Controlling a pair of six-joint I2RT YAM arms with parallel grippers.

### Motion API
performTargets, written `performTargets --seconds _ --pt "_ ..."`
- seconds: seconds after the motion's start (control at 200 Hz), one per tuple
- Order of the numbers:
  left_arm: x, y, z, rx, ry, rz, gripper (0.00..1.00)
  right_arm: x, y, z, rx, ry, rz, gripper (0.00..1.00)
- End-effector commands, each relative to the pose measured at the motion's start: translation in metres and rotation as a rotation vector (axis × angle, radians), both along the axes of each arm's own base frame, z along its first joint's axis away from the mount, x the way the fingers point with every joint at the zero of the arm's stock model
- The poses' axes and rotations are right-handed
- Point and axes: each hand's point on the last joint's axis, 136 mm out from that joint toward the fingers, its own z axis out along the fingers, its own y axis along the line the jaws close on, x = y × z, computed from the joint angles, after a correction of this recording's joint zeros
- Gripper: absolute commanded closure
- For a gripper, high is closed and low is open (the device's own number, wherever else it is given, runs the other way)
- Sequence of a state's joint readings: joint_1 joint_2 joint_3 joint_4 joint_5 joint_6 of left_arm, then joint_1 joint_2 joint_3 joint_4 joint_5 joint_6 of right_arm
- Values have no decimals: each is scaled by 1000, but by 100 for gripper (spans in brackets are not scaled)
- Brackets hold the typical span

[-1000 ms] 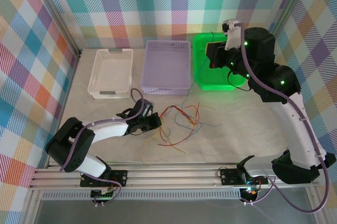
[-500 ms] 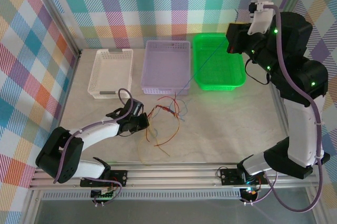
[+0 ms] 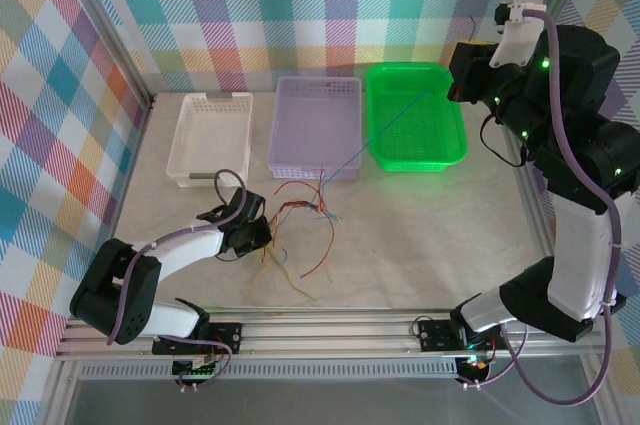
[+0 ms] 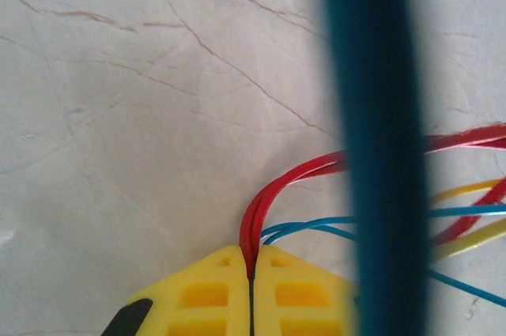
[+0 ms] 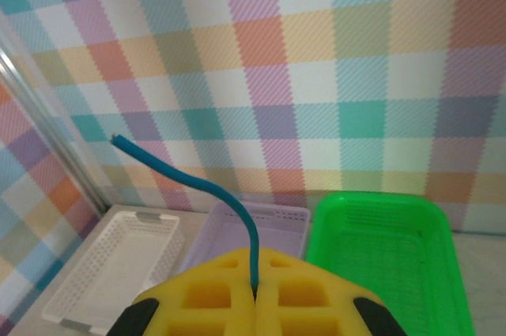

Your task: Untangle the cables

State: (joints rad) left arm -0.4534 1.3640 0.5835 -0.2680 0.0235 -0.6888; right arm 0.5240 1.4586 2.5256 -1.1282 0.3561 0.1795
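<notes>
Blue cable (image 3: 390, 132) is running taut from the tangle up to the right gripper (image 5: 254, 290). That gripper is hanging high over the green basket (image 3: 430, 150) at the table's (image 3: 430, 235) far right corner. Its yellow fingers (image 5: 205, 296) are pinched tight on that 1 strand, whose free end is poking out above them. Near the table's middle, the cables (image 3: 300, 245) are lying in a loose red, yellow and blue knot. The left gripper (image 4: 251, 273) is clamping red strands at the knot's left side. Purple basket (image 3: 315, 120) and white basket (image 3: 210, 135) are sitting along the far edge, just beyond the knot. A blurred blue strand is crossing close to the left wrist camera, hiding part of the bundle.
</notes>
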Motion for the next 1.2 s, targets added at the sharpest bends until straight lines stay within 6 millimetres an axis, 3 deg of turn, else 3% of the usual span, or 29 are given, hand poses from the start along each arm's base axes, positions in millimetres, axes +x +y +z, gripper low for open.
performTargets --seconds 0.0,0.1,0.145,0.27,0.395,0.615,0.81,0.88,1.02,1.195 --pt "-19 35 -17 104 75 88 100 -26 -50 36 83 -122 -185 100" --pt "-15 36 -14 75 60 110 100 -31 -56 33 72 -114 -199 100" --pt "-11 30 -9 52 52 96 100 -27 -45 20 48 -65 -150 100" --pt "1 8 14 -12 13 52 100 -7 7 -46 -13 170 51 100" --pt "9 -10 43 -58 -36 10 100 9 41 -109 -17 324 157 100" --pt "16 -27 84 -124 -112 -24 100 13 89 -187 37 478 358 75" --pt "21 -45 101 -200 -128 -48 100 -5 144 -252 88 588 605 41" --pt "21 -54 109 -236 -139 -61 100 -21 168 -269 78 582 691 34" --pt "21 -72 131 -276 -174 -94 100 -54 220 -303 41 554 838 29" --pt "23 -80 153 -302 -214 -93 100 -67 257 -356 57 604 898 31"
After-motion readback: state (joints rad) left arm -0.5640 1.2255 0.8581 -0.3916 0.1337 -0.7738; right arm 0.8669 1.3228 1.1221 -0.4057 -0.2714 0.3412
